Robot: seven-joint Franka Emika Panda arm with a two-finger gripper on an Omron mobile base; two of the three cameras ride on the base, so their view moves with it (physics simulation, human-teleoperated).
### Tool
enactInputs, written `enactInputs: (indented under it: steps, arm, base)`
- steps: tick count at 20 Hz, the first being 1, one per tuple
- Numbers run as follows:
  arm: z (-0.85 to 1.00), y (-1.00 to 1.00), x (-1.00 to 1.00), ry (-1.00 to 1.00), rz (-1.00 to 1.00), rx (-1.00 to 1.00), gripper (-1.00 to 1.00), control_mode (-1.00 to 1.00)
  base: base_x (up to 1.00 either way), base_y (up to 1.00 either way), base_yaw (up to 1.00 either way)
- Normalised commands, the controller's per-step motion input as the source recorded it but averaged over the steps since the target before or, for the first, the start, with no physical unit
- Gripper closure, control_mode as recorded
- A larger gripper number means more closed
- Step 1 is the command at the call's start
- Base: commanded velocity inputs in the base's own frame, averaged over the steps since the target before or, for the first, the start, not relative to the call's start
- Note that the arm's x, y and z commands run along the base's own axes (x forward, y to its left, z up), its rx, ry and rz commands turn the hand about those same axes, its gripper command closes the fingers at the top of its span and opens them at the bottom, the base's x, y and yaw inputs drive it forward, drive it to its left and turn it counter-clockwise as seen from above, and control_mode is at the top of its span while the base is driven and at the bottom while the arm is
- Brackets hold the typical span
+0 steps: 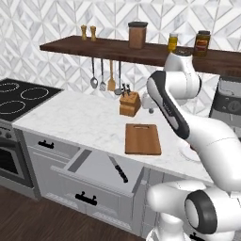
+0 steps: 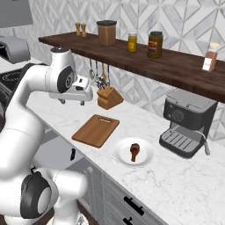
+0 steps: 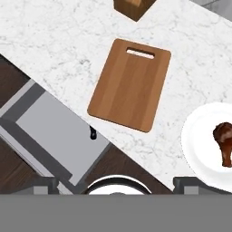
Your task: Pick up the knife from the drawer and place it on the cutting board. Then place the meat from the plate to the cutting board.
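White marble tabletop (image 1: 89, 120): bare brown wooden cutting board (image 3: 130, 84); black-handled knife (image 1: 118, 169) in open grey drawer (image 1: 94, 167); gripper (image 2: 82, 97) spread, empty, above.

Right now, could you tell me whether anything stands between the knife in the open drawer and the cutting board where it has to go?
Nothing visible does. The knife lies uncovered in the open drawer, just below the counter edge. The cutting board sits bare on the counter right above it; the knife block and the plate stand off to its sides.
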Motion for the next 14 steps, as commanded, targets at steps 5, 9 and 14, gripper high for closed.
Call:
enactInputs:
  steps: [5,9,14]
  arm:
    - [-0.42,0.36,0.21,0.03,-0.02,0.06,-1.0,-1.0]
    - [-0.75,0.54,0.66,0.01,-0.22,0.16,-1.0,-1.0]
    - [-0.84,0.87,0.42,0.11,-0.12,0.04,-1.0,-1.0]
  base:
    - [0.0,0.0,0.0]
    - [0.0,0.0,0.0]
    - [0.0,0.0,0.0]
